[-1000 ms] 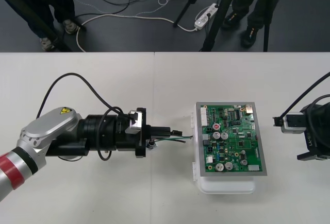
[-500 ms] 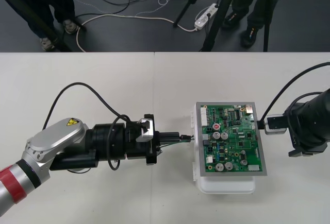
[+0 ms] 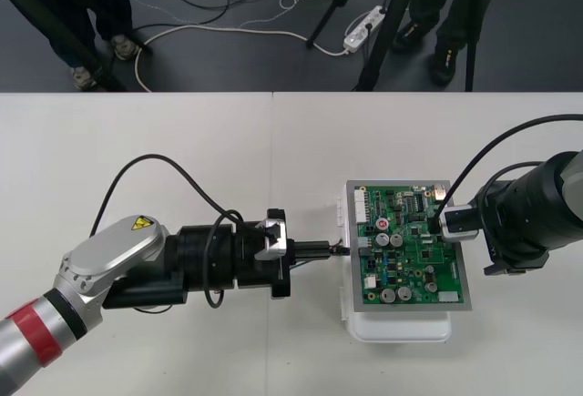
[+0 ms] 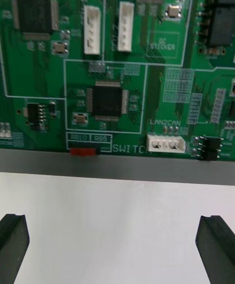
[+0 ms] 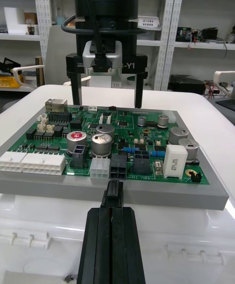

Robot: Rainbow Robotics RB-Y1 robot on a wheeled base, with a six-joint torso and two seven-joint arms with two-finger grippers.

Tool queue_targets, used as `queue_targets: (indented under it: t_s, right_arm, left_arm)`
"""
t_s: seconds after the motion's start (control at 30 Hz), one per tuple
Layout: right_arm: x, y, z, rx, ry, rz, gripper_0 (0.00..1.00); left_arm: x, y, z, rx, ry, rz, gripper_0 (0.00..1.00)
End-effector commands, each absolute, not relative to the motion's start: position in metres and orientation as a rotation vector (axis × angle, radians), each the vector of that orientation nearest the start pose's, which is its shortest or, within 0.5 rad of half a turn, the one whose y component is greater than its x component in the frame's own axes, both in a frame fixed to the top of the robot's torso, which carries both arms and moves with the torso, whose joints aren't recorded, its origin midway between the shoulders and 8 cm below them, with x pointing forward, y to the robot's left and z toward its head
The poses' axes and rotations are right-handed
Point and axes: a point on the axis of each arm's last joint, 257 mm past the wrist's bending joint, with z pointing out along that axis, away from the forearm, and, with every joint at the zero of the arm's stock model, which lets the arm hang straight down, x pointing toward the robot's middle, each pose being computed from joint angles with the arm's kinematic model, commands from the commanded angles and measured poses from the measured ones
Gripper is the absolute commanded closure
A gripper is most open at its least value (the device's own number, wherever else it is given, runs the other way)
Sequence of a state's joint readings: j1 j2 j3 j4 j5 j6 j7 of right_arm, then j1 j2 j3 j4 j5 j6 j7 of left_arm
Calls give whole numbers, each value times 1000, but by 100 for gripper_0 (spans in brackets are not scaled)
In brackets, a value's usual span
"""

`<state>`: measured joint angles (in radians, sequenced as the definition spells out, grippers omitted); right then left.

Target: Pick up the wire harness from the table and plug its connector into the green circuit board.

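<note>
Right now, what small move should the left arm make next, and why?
Probably ease the left gripper straight forward a little: shut on the black plug, it holds it lined up at the mouth of a black header on the green circuit board, not visibly seated. The right gripper stands open at the opposite edge.

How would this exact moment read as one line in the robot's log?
left gripper: shut on plug at green circuit board left edge | plug: at black socket, seating unclear | right gripper: open over board's right edge
</note>
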<state>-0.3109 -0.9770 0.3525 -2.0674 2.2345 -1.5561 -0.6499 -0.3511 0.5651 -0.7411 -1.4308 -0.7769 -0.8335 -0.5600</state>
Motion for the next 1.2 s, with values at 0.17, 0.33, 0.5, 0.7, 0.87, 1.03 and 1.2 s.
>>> queue_targets:
  t_s: [0.17, 0.33, 0.5, 0.7, 0.87, 1.03, 1.2]
  right_arm:
    - [386, -260, -247, -2110, 1916, -306, 0]
    - [384, -256, -249, -2115, 1907, -291, 0]
    - [385, -247, -251, -2113, 1891, -281, 0]
    - [386, -236, -258, -2098, 1883, -271, 0]
    - [387, -235, -259, -2091, 1881, -286, 0]
    - [386, -237, -260, -2094, 1885, -286, 0]
    - [386, -238, -260, -2094, 1887, -285, 0]
  left_arm:
    - [338, -68, -227, 1314, 1026, -885, 100]
    - [336, -70, -226, 1321, 1006, -874, 100]
    - [336, -71, -226, 1326, 997, -864, 100]
    - [336, -74, -224, 1324, 983, -857, 100]
    - [337, -74, -225, 1324, 983, -849, 100]
    - [339, -73, -228, 1331, 986, -826, 100]
    - [342, -72, -232, 1350, 983, -794, 100]
